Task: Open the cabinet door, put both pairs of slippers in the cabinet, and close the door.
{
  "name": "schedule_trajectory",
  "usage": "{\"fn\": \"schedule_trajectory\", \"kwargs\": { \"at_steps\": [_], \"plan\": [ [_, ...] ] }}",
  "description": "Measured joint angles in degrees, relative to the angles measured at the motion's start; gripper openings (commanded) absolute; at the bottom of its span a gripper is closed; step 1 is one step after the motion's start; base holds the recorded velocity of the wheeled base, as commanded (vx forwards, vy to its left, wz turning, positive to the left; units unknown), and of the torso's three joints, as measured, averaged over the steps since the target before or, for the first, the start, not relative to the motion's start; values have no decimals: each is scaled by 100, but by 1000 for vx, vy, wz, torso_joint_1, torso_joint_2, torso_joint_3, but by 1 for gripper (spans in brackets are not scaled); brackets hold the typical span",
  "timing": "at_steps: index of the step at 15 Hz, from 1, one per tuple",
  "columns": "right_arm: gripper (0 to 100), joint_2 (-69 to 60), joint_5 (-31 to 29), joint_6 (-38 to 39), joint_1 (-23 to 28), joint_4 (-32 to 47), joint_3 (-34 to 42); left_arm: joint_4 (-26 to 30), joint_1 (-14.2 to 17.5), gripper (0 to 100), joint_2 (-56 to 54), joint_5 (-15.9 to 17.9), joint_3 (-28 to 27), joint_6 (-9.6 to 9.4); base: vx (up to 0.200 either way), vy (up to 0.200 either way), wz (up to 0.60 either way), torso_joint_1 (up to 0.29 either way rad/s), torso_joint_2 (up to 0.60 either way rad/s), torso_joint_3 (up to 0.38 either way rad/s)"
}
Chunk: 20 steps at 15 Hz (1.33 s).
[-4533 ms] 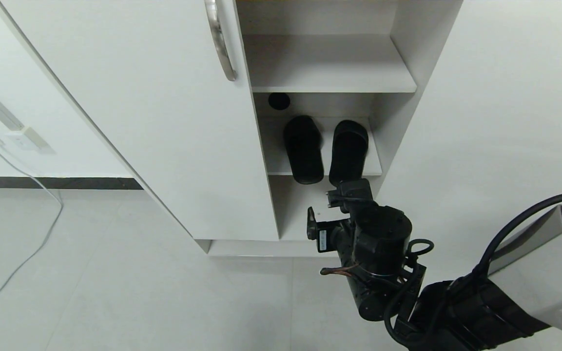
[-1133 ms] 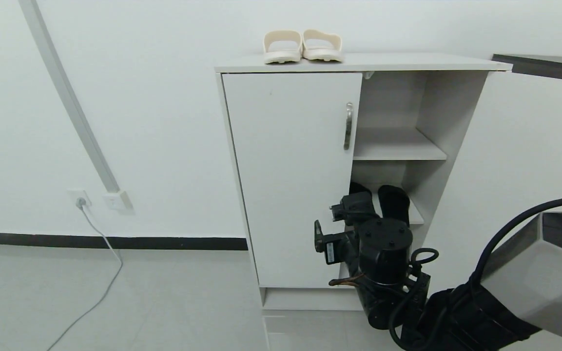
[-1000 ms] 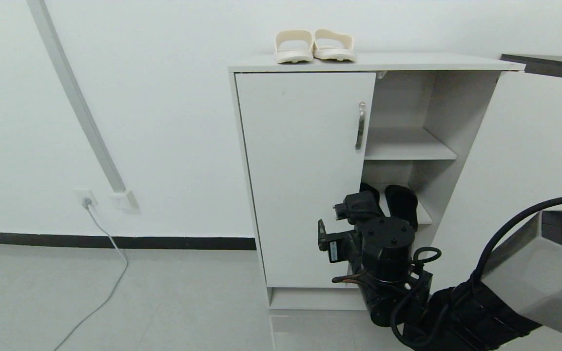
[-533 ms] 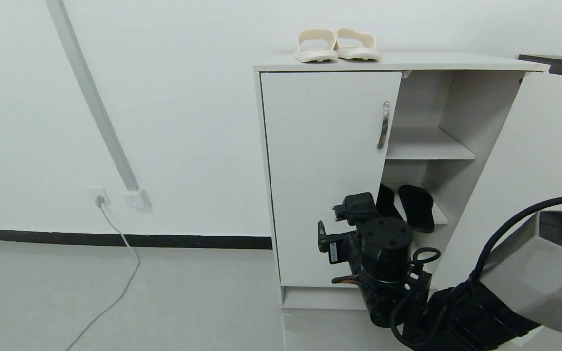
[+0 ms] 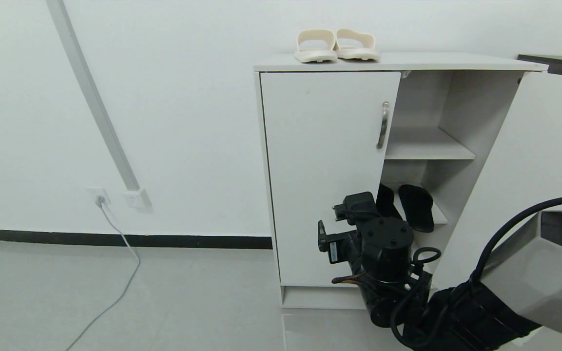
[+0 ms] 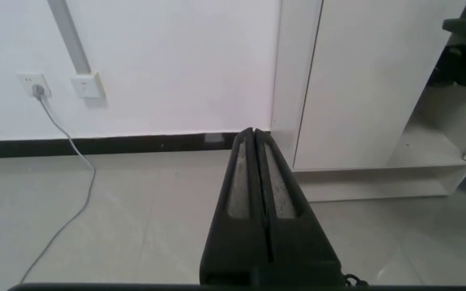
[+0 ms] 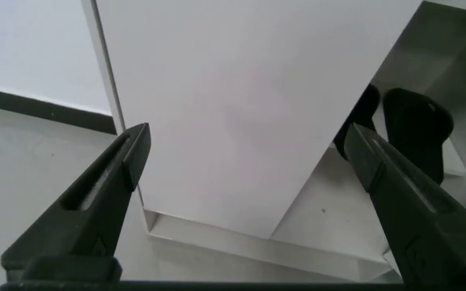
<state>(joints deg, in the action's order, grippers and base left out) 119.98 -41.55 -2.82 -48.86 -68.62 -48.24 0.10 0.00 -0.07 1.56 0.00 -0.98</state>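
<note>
Black slippers [image 5: 416,207] inside cabinet [image 5: 329,170], cream slippers [image 5: 316,56] on top

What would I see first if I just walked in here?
Probably the cream slippers, sitting on top of the white cabinet instead of inside it. Next you'd spot the black slippers on a lower shelf, beside the open door. The right gripper is in front of the cabinet with its fingers spread wide.
</note>
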Motion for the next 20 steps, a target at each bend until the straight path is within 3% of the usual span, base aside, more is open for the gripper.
{"fn": "schedule_trajectory", "kwargs": {
  "at_steps": [4,7,20],
  "plan": [
    [100,0,-2,-5,-6,4,0,6,0,0,0,0,0,0,0,0,0,2,-35,-38],
    [100,-5,0,-5,-15,-2,0,17,-2,0,0,0,2,0,0,0,0,15,-209,-318],
    [100,2,-5,-5,-11,9,0,0,0,0,0,0,-2,0,0,0,0,113,-479,-339]
  ]
}}
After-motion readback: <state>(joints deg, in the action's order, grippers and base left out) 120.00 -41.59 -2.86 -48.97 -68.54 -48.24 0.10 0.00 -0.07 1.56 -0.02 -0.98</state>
